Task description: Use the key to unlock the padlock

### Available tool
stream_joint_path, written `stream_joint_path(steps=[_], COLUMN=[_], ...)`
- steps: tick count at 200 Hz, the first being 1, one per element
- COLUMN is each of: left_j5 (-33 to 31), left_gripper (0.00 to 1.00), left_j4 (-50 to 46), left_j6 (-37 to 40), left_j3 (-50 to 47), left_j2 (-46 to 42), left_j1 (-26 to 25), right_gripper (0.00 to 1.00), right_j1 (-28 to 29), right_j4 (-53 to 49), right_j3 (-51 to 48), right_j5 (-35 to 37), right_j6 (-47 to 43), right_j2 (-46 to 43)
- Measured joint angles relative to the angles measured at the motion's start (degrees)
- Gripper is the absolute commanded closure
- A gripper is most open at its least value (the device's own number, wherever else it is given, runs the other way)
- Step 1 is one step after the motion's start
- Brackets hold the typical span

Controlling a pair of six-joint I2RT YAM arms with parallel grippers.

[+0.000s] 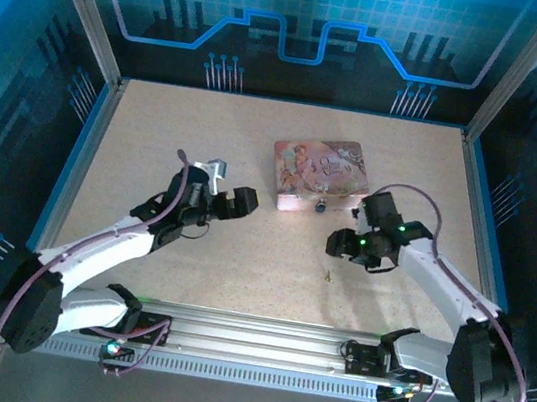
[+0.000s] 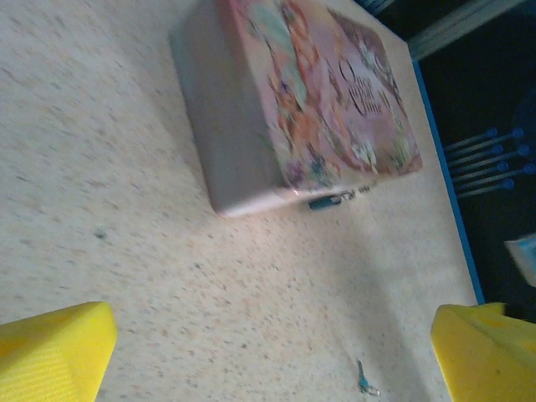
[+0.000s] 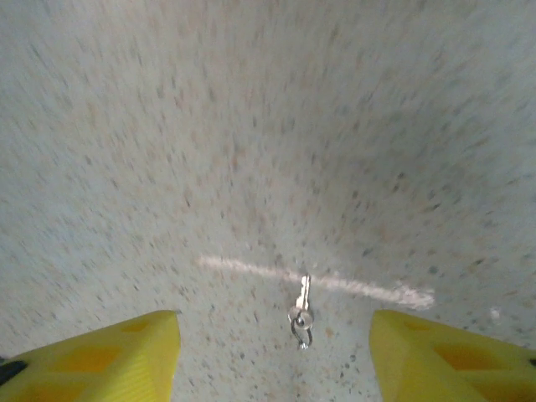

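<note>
The key (image 3: pixel 301 306), a tiny silver sliver on a small ring, lies flat on the speckled table just ahead of my right gripper (image 3: pixel 272 368), between its wide-apart yellow fingers (image 3: pixel 100 360). From above, the key (image 1: pixel 327 274) sits slightly below the right gripper (image 1: pixel 339 244). The small blue-green padlock (image 2: pixel 322 202) hangs at the front side of the pink tin (image 2: pixel 310 100); from above the padlock (image 1: pixel 320 207) is at the tin's near edge. My left gripper (image 1: pixel 238 202) is open and empty, left of the tin, facing it. The key (image 2: pixel 364 381) lies low in the left wrist view.
The pink illustrated tin (image 1: pixel 318 173) lies flat at the table's centre back. Blue walls and metal posts frame the table (image 1: pixel 156 144). An aluminium rail (image 1: pixel 257 346) runs along the near edge between the arm bases.
</note>
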Motion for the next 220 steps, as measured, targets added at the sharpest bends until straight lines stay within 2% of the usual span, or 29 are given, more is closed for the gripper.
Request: stream_joint_path(steps=[27,51,220], left_j5=[1.4,2.3,2.7], left_gripper=[0.06,0.06,0.05], left_j4=[4.2,7.0,9.7], left_j6=[-2.4,-3.8,-4.5], left_j3=[0.0,0.0,0.0], left_j2=[5.1,7.6,7.8], left_j1=[-2.2,-3.2,-3.5], right_gripper=[0.49,0.53,0.71], right_j1=[2.5,3.1,7.1], right_j4=[-3.6,-5.0,-4.2], right_j3=[0.4,0.5,2.6], right_j5=[0.9,1.6,1.9], right_j6=[-0.9,-1.5,-1.6], right_j2=[6.2,8.2,16.0])
